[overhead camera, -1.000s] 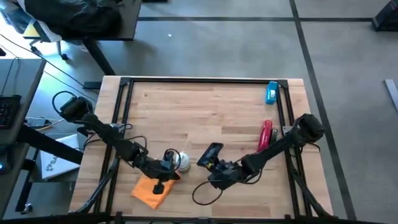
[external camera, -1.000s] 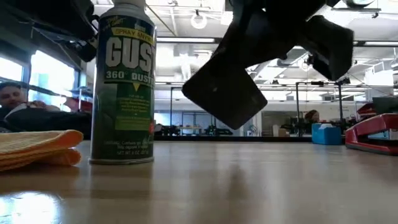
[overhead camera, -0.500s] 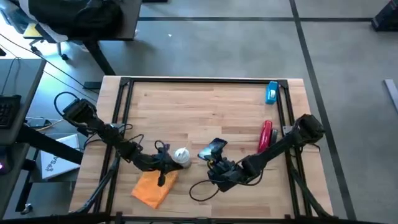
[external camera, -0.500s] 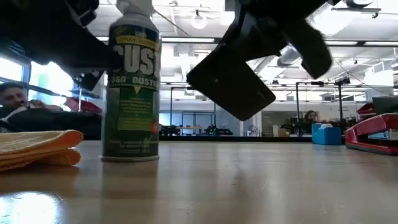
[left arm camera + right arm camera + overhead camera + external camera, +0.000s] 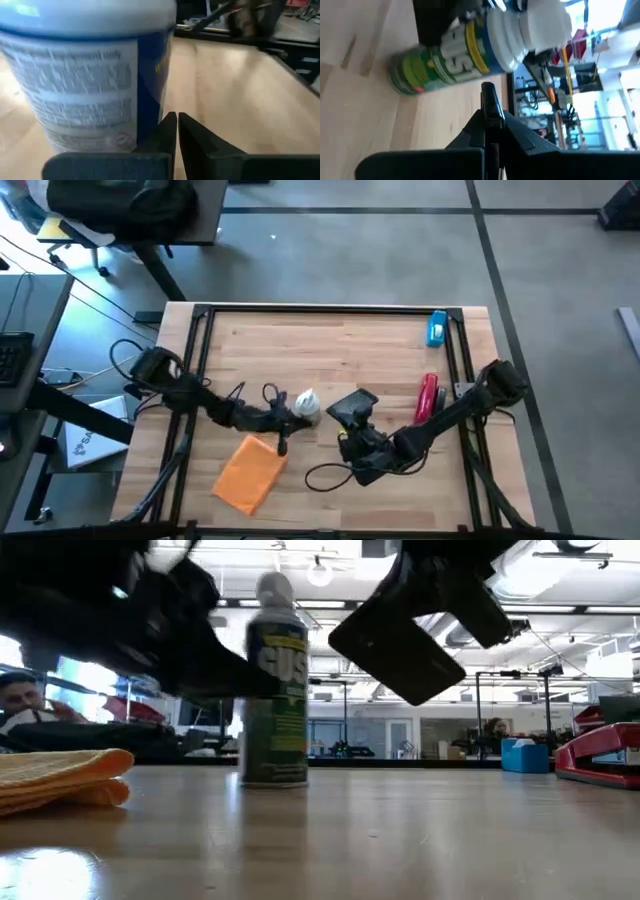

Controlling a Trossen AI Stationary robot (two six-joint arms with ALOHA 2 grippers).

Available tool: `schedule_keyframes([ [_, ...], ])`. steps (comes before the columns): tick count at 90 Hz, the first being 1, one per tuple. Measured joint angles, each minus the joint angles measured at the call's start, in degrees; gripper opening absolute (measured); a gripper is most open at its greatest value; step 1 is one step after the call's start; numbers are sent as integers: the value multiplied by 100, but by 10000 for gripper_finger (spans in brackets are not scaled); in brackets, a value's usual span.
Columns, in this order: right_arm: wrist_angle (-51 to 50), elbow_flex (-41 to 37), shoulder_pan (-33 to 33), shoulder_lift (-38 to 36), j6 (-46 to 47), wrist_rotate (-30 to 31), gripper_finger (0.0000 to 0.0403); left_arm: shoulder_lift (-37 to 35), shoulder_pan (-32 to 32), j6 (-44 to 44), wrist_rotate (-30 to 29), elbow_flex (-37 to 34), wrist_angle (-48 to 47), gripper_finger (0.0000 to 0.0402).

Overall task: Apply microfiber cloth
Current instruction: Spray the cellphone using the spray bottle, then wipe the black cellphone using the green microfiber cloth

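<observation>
The orange microfiber cloth (image 5: pixel 248 472) (image 5: pixel 60 780) lies folded and flat near the table's front left, and no gripper touches it. Beyond it, a green spray can (image 5: pixel 306 404) (image 5: pixel 275 690) stands upright on its base. My left gripper (image 5: pixel 287 423) (image 5: pixel 177 130) is shut and sits low beside the can. To the can's right, my right gripper (image 5: pixel 350 428) (image 5: pixel 490 110) is shut and empty, held above the table. My left gripper lies level against the can's lower side wall (image 5: pixel 142 125), with the outer side of one shut finger (image 5: pixel 167 131) on it. It comes from the table's left. The can stands upright on the table. My right gripper has nothing between its two fingers. It is tilted and lifted clear of the table (image 5: pixel 398 648).
A red stapler (image 5: pixel 428 396) (image 5: pixel 600 755) lies at the right, with a blue object (image 5: pixel 437 328) at the far right corner. A black cable loop (image 5: pixel 325 477) lies below the right gripper. Bare wood stretches across the far half.
My left gripper has left the cloth and gone toward the far edge and right. The can beside it has slid upright the same way. The cloth stays put and shows more fully. My right gripper has moved a little toward the far edge, still tilted and clear.
</observation>
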Motion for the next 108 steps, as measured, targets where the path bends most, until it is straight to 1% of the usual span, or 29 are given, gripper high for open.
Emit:
schedule_keyframes([
  [6, 2, -2, 0, 0, 11, -45, 1, 136, 342, 3, 420, 18, 203, 0],
  [10, 0, -2, 0, -2, -27, -58, 1, 216, 538, 49, 568, 58, 234, 0],
  [30, -22, -2, -97, -2, -202, -114, 1, 355, 1387, 821, 652, 365, 36, 0],
  [35, -24, -2, -135, -2, -182, -206, 1, 324, 1601, 885, 913, 424, -32, 0],
  [42, -86, -2, -175, -2, -121, -245, 1, 271, 1837, 884, 1422, 470, -70, 0],
  [49, -392, -2, -223, -7, -115, -378, 1, 122, 1953, 844, 1804, 430, -105, 0],
  [61, -1210, -7, -296, -56, 146, -412, 1, -508, 1989, 1023, 1871, 251, -178, 0],
  [82, -2167, -7, -312, -431, 1521, -724, 1, -2025, 1811, 1113, 1734, 73, -576, 1],
  [89, -2345, -7, -285, -569, 1991, -764, 1, -2459, 1650, 1169, 1731, 55, -630, 1],
  [97, -2444, -7, -231, -690, 2320, -913, 1, -2823, 1368, 1411, 1730, 60, -671, 1],
  [108, -2435, -7, -113, -848, 2541, -1129, 1, -3042, 915, 1889, 1681, 57, -674, 7],
])
